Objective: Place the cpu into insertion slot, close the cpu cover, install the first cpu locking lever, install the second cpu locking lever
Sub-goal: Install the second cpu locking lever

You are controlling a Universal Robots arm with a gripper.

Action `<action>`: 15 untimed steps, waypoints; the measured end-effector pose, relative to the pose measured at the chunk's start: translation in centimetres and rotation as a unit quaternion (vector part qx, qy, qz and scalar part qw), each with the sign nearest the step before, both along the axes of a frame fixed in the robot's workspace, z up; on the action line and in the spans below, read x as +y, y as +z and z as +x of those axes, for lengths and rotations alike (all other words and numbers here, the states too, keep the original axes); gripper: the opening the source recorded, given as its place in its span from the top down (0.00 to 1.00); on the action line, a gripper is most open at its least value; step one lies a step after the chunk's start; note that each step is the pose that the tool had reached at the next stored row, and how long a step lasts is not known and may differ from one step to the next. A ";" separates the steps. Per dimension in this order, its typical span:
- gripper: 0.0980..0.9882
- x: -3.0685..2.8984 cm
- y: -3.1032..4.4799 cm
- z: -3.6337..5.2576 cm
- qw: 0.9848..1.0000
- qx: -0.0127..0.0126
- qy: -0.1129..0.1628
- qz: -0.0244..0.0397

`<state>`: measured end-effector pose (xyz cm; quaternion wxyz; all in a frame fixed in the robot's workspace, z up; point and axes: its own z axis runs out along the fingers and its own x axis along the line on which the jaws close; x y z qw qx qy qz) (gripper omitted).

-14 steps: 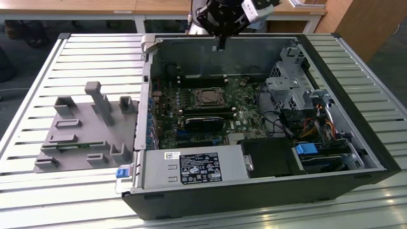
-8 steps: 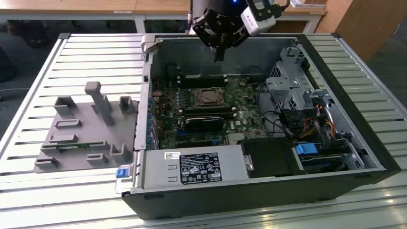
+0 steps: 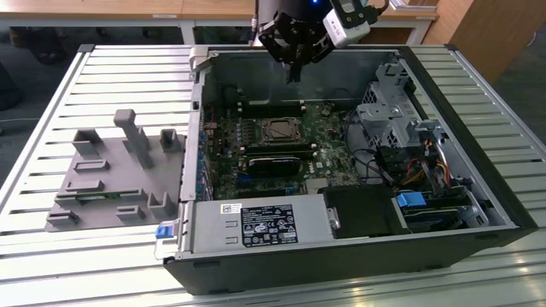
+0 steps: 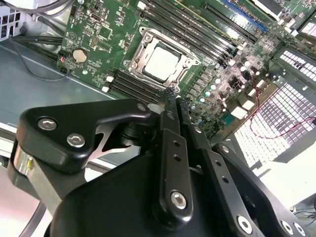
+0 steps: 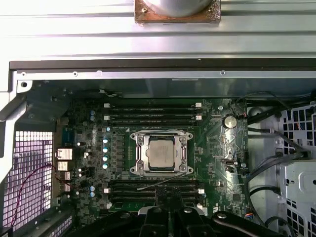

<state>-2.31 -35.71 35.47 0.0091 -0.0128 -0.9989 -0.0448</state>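
an open desktop computer case (image 3: 477, 211) lies on its side on a slatted metal tabletop (image 3: 102, 77), seen from above in the exterior view. at the exterior view's left, on the tabletop beside the case, sits a grey fixture block (image 3: 111, 173) with several upright posts and slots. next, inside the case, a green motherboard (image 3: 333, 160) lies flat, with a silver power supply (image 3: 256, 225) along the near edge. near the middle of the board is the insertion slot (image 3: 280, 130), a small square socket with a thin metal rim. the cpu (image 5: 161, 152) sits in it, its pale silvery face showing through the window of the cpu cover (image 5: 139, 154), which lies flat over the socket in both wrist views. a thin locking lever (image 5: 163, 182) runs along one side of the socket, between it and a row of black memory slots (image 5: 153, 190). a round coin battery (image 5: 228, 121) sits on the board, well apart from the socket. at the exterior view's right are a metal drive cage (image 3: 392, 121) and bundled coloured cables (image 3: 431, 169). the black end effector (image 3: 295, 75) hangs above the far part of the board, apart from the socket. in the second wrist view its two fingers (image 4: 170, 128) are pressed close together with nothing between them
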 end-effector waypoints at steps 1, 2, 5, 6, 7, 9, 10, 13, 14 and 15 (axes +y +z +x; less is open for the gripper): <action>0.91 0.00 -0.01 0.00 1.000 0.000 0.000 0.000; 0.93 0.00 -0.03 0.00 1.000 0.000 0.000 0.000; 1.00 0.00 -0.24 0.00 1.000 0.000 0.000 0.000; 1.00 0.00 -0.38 0.00 1.000 0.000 0.000 0.000; 1.00 -0.01 -0.53 0.00 1.000 0.000 0.000 0.001; 1.00 -0.01 -0.85 0.00 1.000 0.000 0.000 0.001; 1.00 -0.02 -1.00 0.01 1.000 0.000 0.000 0.002; 1.00 -0.19 -1.27 0.00 1.000 0.000 0.000 0.011; 1.00 -0.21 -1.37 0.00 1.000 0.000 0.000 0.012; 1.00 -0.23 -1.49 0.00 1.000 0.000 0.000 0.013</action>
